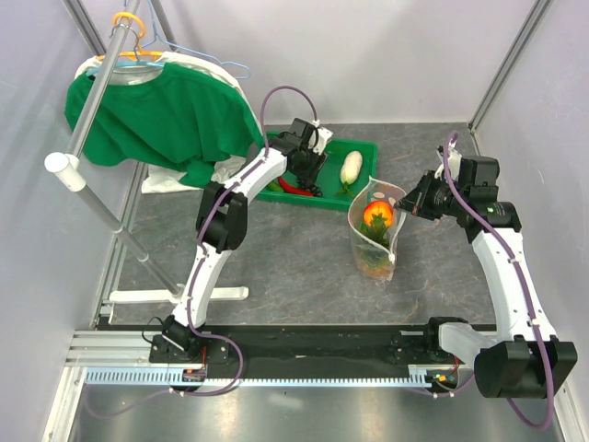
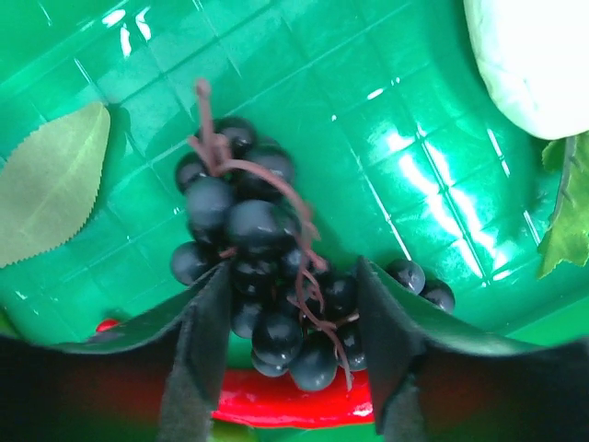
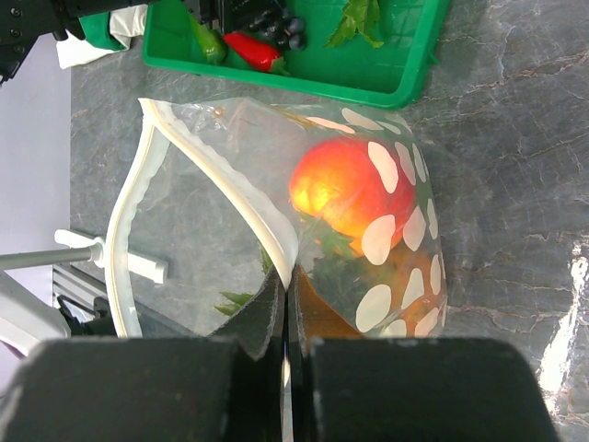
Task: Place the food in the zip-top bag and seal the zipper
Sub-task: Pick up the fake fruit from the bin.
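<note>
My left gripper (image 1: 308, 175) is down in the green tray (image 1: 368, 147). In the left wrist view its jaws (image 2: 290, 276) press on both sides of the dark grapes (image 2: 253, 230), which lie over a red chili (image 2: 276, 401). The white vegetable (image 1: 351, 168) lies in the tray too. The dotted clear bag (image 1: 373, 244) stands open, with the red-orange tomato (image 1: 377, 215) on top of the orange pineapple (image 1: 373, 262). My right gripper (image 1: 405, 204) is shut on the bag's white zipper strip (image 3: 230, 184) and holds the mouth open (image 3: 287, 281). No slider shows.
A green shirt (image 1: 156, 110) hangs on a rack at the back left, and the rack's white foot (image 1: 175, 295) lies on the table. A loose leaf (image 2: 51, 184) lies in the tray. The green pepper (image 3: 204, 39) sits by the chili (image 3: 250, 51).
</note>
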Controlling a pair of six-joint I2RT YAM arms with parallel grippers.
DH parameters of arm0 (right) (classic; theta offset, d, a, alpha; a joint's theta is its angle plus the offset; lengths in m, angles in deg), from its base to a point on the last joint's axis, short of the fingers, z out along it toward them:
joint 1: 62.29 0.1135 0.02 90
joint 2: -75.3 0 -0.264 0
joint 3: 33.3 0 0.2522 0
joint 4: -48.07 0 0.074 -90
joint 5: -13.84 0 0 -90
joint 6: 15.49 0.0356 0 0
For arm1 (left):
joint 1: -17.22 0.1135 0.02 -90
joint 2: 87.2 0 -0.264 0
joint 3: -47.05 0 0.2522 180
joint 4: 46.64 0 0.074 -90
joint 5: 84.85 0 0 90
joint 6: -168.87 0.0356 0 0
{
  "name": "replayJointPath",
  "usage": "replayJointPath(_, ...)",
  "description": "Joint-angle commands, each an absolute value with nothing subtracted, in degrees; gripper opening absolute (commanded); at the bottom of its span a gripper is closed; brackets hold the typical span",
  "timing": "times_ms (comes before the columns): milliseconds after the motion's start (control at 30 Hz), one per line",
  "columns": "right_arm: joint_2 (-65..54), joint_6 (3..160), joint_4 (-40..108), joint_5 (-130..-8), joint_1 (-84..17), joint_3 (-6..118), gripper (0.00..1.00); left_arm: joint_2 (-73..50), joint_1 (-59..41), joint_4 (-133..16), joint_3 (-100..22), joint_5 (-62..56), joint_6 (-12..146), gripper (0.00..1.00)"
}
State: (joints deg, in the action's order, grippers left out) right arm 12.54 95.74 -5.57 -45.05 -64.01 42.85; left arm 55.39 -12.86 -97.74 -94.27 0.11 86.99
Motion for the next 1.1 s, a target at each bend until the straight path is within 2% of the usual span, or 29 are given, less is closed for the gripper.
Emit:
replayJointPath(0,12.28,95.34,-4.54,-45.49,-63.96,43.48,0.0,57.82,-13.63,-99.51,-96.51,-3.73,88.18,0.56)
replayJointPath(33,12.28,95.34,-4.63,-45.57,-63.96,43.48,0.0,57.56,-13.63,-99.51,-96.78,-4.07,88.1,0.55)
replayJointPath(233,12.28,94.9,-4.72,-45.75,-63.96,43.65,0.0,50.98,-13.45,-97.58,-96.44,-7.5,88.54,0.23)
replayJointPath(433,12.11,95.16,-4.45,-45.22,-63.96,43.48,0.0,44.03,-13.36,-95.2,-93.36,-9.26,89.76,0.02)
replayJointPath(800,12.37,94.72,-4.37,-46.01,-63.96,43.48,0.0,35.07,-13.45,-95.2,-93.27,-13.74,89.16,0.02)
replayJointPath(1067,12.02,94.99,-3.84,-45.75,-63.96,43.48,0.0,22.87,-14.94,-94.85,-95.2,-23.23,86.08,0.02)
